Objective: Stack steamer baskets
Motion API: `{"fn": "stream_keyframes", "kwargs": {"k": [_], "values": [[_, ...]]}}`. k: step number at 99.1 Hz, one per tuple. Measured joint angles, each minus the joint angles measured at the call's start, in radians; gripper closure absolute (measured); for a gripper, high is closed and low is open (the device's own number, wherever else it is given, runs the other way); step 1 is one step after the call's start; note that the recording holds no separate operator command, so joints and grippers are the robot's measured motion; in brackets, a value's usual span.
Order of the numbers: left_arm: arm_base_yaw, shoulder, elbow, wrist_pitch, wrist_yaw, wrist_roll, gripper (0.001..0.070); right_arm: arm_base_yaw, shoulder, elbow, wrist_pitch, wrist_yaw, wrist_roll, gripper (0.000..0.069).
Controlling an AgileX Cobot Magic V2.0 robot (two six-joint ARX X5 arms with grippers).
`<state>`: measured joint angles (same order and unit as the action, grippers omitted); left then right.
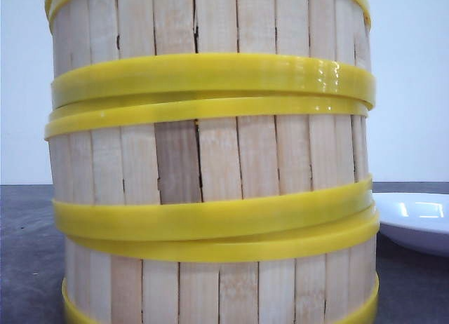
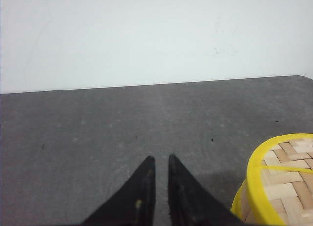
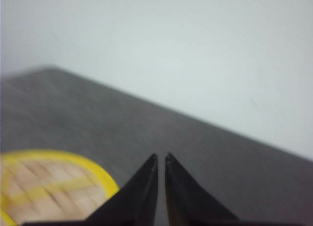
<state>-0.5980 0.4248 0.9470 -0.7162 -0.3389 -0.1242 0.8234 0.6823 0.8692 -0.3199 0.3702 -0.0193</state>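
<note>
— What's closest to the front camera?

— The steamer baskets [image 1: 210, 163], stacked one on another and filling nearly my whole front view. I count three tiers of pale upright slats, each pair of tiers meeting at doubled yellow bands. The bands don't sit quite flush; the tiers look slightly offset. The top and bottom of the stack run out of frame.

— Anything beside it?

— A white plate [image 1: 417, 219] on the dark grey table [image 1: 28, 254], just to the right of the stack, partly hidden behind it.

— And your hands?

— Neither shows in the front view. On the left wrist camera, the left hand [image 2: 161, 160] is clenched on nothing, its black fingertips nearly touching above bare table. A yellow-rimmed woven bamboo surface [image 2: 283, 182] sits near it, apart from the fingers; I can't tell whether it's a lid or a basket's floor.

— The right?

— The picture is blurred, but the right hand [image 3: 161, 157] is also pinched closed and holding nothing. A similar yellow-rimmed woven bamboo round [image 3: 49, 187] lies below and to one side of it, not touching.
</note>
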Motion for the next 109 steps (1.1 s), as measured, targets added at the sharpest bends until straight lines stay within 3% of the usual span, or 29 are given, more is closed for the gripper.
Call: {"fn": "stream_keyframes", "kwargs": {"k": [17,38,49,75,109], "values": [[0.000,0.000,0.000,0.000,0.000,0.000,0.0687,-0.325,-0.117,-0.094,0.061,-0.352,-0.006,0.0668],[0.000,0.000,0.000,0.000,0.001,0.000,0.0687,-0.625,-0.353,-0.443,0.412,-0.395,-0.029,0.0668],[0.000,0.000,0.000,0.000,0.001,0.000,0.0687,-0.727,-0.498,-0.586,0.445,-0.422,-0.011,0.0668],[0.000,0.000,0.000,-0.001,0.001,0.000,0.0687,-0.771,-0.676,-0.787,0.452,-0.456,0.082,0.0670],[0.000,0.000,0.000,0.000,0.001,0.000,0.0687,-0.760,-0.678,-0.855,0.512,-0.534,0.102,0.0670]]}}
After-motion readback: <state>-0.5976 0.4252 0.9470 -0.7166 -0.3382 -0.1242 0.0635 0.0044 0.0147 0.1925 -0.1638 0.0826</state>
